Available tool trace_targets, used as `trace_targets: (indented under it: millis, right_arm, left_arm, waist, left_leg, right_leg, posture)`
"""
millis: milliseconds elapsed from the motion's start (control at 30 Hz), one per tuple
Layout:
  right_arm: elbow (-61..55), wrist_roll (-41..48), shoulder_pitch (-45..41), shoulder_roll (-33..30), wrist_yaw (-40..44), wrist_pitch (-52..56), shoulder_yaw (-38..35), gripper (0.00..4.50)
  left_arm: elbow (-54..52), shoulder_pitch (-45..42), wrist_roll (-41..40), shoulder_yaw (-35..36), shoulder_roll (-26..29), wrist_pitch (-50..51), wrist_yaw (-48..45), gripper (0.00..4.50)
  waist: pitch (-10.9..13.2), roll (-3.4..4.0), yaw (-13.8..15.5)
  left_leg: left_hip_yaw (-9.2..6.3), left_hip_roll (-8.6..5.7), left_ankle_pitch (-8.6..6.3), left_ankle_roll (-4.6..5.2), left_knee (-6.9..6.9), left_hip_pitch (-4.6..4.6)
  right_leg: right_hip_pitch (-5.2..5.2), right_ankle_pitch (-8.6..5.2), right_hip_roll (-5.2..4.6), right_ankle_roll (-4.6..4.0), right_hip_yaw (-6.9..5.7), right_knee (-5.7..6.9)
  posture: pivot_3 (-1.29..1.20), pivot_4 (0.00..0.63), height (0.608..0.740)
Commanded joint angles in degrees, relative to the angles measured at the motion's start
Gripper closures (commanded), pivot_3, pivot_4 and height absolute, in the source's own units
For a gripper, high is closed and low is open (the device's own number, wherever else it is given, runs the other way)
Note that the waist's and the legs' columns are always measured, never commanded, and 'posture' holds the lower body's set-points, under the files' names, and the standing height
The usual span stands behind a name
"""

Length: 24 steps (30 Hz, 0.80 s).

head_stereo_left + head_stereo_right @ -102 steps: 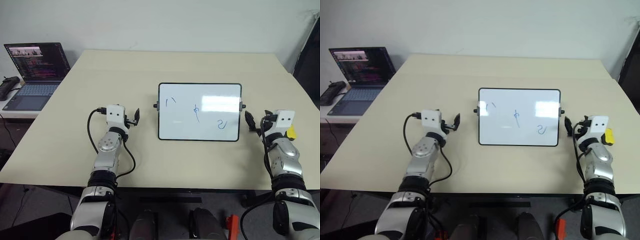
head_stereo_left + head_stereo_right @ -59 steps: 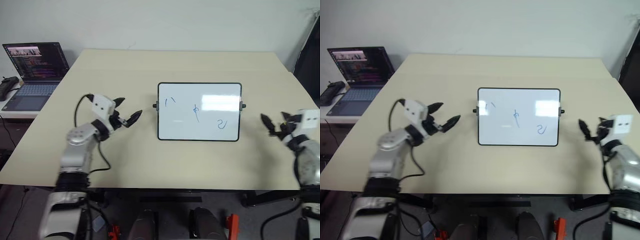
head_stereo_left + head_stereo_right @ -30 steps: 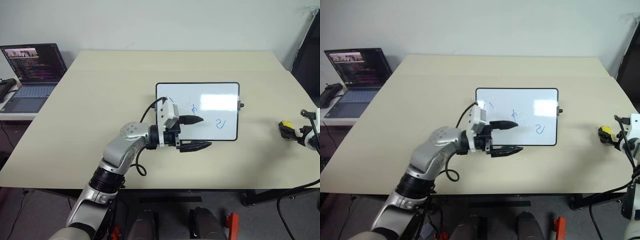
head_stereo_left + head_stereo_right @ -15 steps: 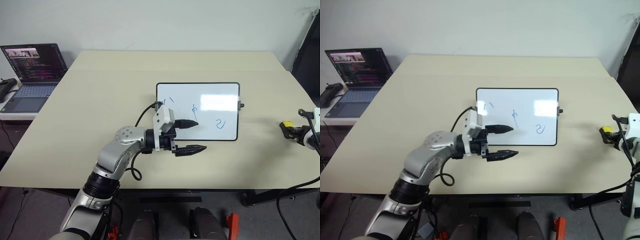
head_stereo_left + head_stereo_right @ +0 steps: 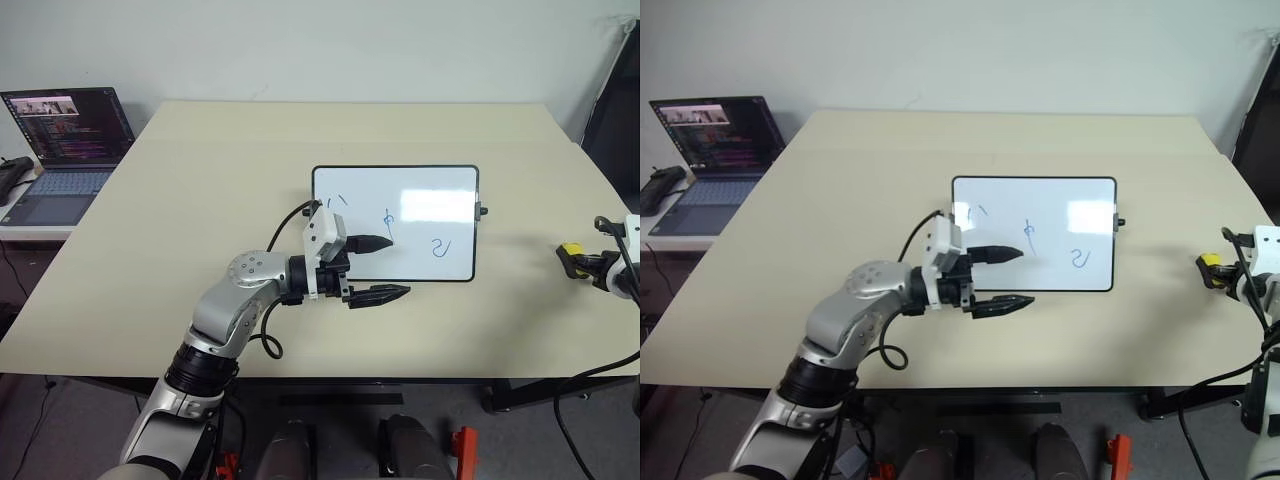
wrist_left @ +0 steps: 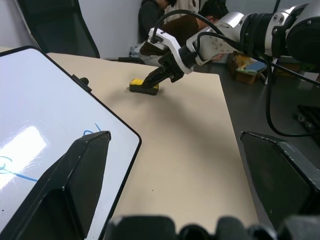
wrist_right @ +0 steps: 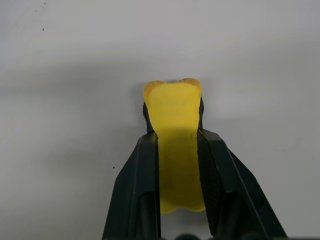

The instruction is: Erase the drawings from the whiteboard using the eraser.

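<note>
One whiteboard (image 5: pixel 396 222) stands mid-tabletop (image 5: pixel 200 200), bearing three small blue drawings (image 5: pixel 388 220), and one open laptop (image 5: pixel 62 150) sits off the tabletop's left edge, its screen text too small to read. The single yellow eraser (image 7: pixel 175 145) sits near the right tabletop edge, well apart from the board, pinched between the closed jaws of the right gripper (image 7: pixel 176 150). The left gripper (image 5: pixel 385 268) hovers at the board's lower left corner with its jaws spread wide and empty, one finger over the board, the other over the bare tabletop.

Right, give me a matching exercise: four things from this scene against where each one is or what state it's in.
Things:
1. eraser
2. whiteboard
3. laptop
4. left tool

States:
A. open, over the board's near left corner
B. standing mid-table, blue marks on it
C. pinched in the right tool
D. on a side table, screen lit

Pairs: 1-C, 2-B, 3-D, 4-A
</note>
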Motion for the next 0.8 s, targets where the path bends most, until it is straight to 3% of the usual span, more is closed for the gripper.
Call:
trace_targets:
  millis: [33, 400, 600, 700, 800]
  right_arm:
    - [-0.77, 0.11, 0.26, 0.23, 1.30, 1.77, 0.33, 3.73]
    - [-16.45, 3.10, 3.62, -4.35, 5.77, 8.53, -2.46, 3.73]
    - [-43.44, 9.59, 8.34, -5.11, 8.40, 13.72, -5.77, 3.73]
    - [-58.05, 15.05, 6.49, -4.12, 10.93, 16.09, -5.00, 3.73]
    - [-63.78, 16.83, 3.96, -2.36, 10.64, 17.21, -2.40, 3.73]
  left_arm:
    - [-1.21, -1.25, -0.23, 1.18, -0.08, -0.66, 0.10, 0.00]
    - [-1.22, -1.70, -0.33, 2.65, 1.51, -0.56, 0.00, 0.00]
    - [-0.69, -0.65, 0.01, 7.48, 6.17, -0.71, 0.83, 0.00]
    - [0.63, 1.04, 0.10, 11.74, 9.98, -1.11, 1.09, 0.00]
    - [1.31, 2.67, -0.13, 14.21, 12.29, -1.48, 1.13, 0.00]
  waist:
    - [0.00, 0.00, -0.01]
    - [0.03, 0.06, 0.02]
    - [0.04, 0.11, -0.33]
    - [0.13, 0.26, -0.67]
    - [0.13, 0.25, -0.44]
  left_leg:
    - [0.00, 0.00, 0.00, 0.00, 0.00, 0.00]
    - [0.00, -0.01, 0.00, 0.00, -0.01, -0.04]
    - [-0.01, 0.04, 0.00, 0.00, -0.01, -0.03]
    - [-0.01, 0.06, -0.01, 0.00, -0.02, -0.03]
    - [-0.08, 0.10, -0.01, 0.00, -0.03, -0.05]
  right_leg:
    - [0.00, 0.00, 0.00, 0.00, 0.00, 0.00]
    - [-0.05, -0.01, 0.00, 0.01, 0.01, 0.00]
    - [-0.08, -0.15, 0.03, 0.25, 0.01, 0.05]
    - [-0.10, -0.17, 0.03, 0.27, 0.02, 0.05]
    - [-0.11, -0.17, 0.07, 0.27, -0.05, 0.05]
  posture:
    - [0.00, 0.150, 0.740]
    - [0.00, 0.150, 0.740]
    - [0.00, 0.150, 0.740]
    - [0.00, 0.150, 0.740]
    - [0.00, 0.150, 0.740]
